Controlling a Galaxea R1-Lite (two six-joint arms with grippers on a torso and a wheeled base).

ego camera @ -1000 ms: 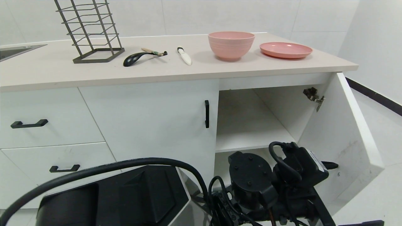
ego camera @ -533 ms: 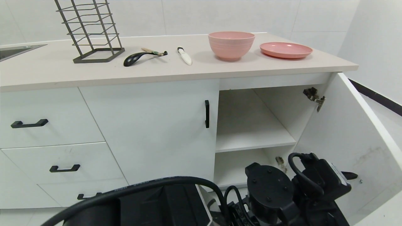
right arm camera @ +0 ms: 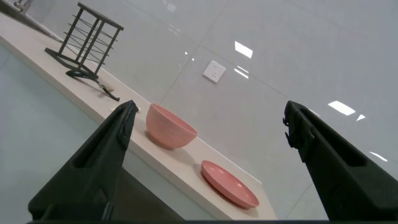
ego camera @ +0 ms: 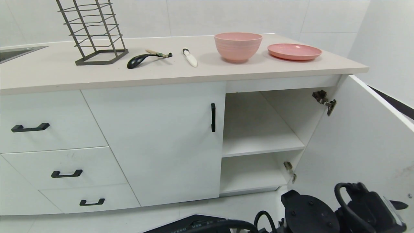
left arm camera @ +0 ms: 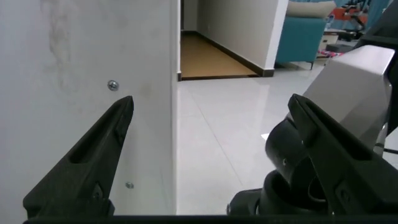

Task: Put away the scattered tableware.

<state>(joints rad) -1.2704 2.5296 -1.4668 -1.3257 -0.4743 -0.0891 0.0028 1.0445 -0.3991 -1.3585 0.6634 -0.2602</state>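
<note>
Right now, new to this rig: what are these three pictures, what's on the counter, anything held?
A wheeled robot with two arms. The wide picture is from its head camera, facing a kitchen counter holding a wire rack, a black spoon, a thin wooden utensil, a white utensil (likely a knife), a pink bowl and a pink plate. Below, a cabinet door stands open. The other two come from wrist cameras; the dark prongs are gripper fingers. The left gripper is open beside a white panel, probably that door. The right gripper is open, looking up at bowl and plate. Neither holds anything.
</note>
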